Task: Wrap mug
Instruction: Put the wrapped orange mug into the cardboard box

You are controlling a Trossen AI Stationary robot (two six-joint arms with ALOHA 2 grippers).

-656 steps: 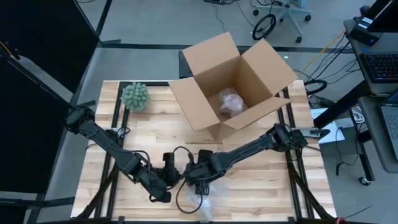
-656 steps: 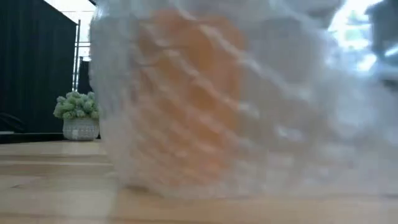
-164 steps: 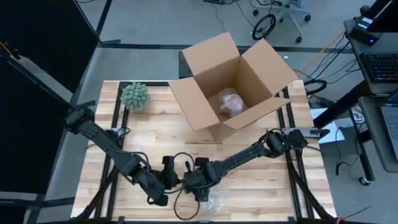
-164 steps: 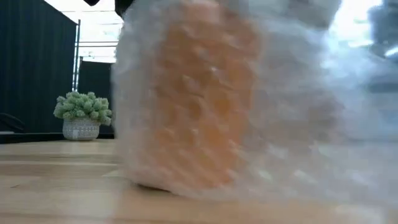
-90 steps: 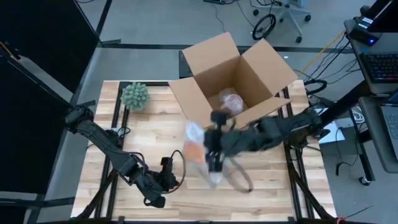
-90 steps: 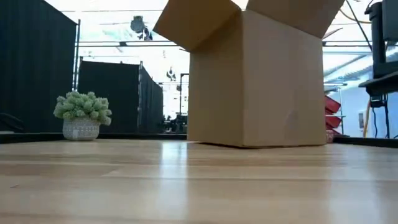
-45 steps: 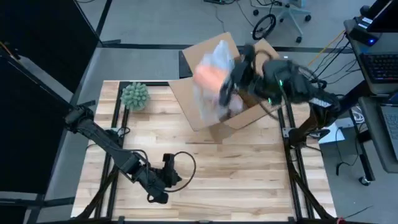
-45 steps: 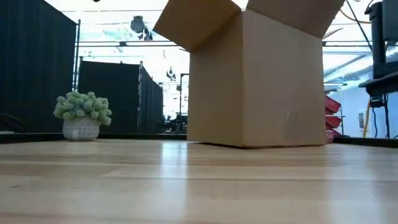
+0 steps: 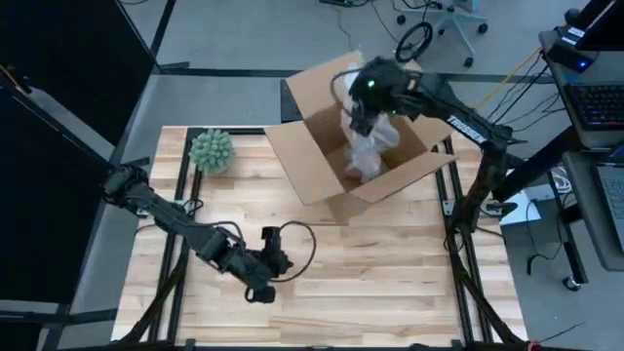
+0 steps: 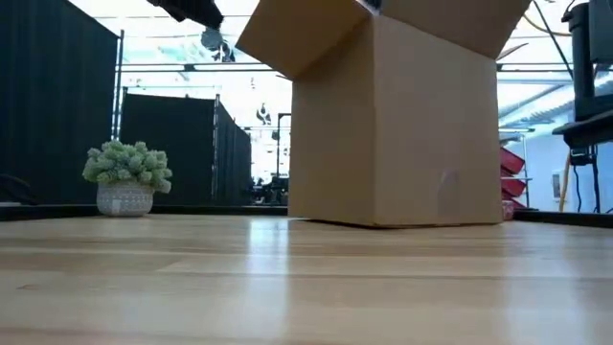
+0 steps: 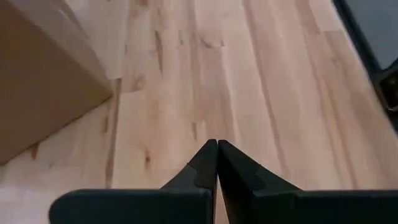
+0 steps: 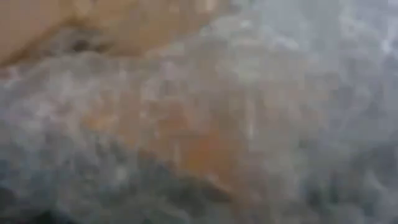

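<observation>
The mug, orange and wrapped in clear bubble wrap [image 9: 367, 146], is held by my right gripper over the open cardboard box [image 9: 302, 168] at the table's far side. It fills the right wrist view [image 12: 186, 137]. My right gripper [image 9: 363, 109] hangs over the box's opening, with the bundle in its grip. My left gripper [image 9: 276, 261] stays low over the bare wood near the table's front, shut with nothing between its fingers [image 11: 217, 148].
A small potted plant [image 9: 212, 150] stands at the far left of the table [image 10: 124, 177]. The box's flaps stand spread open, and in the low view its side [image 10: 402, 125] hides what is inside. Bare wood lies between the box and the front edge.
My right gripper has swung the wrapped mug up from above the table's middle toward the far edge, over the box. The bundle is still in my right gripper, at the box's opening. My left gripper has shifted a little toward the table's right.
</observation>
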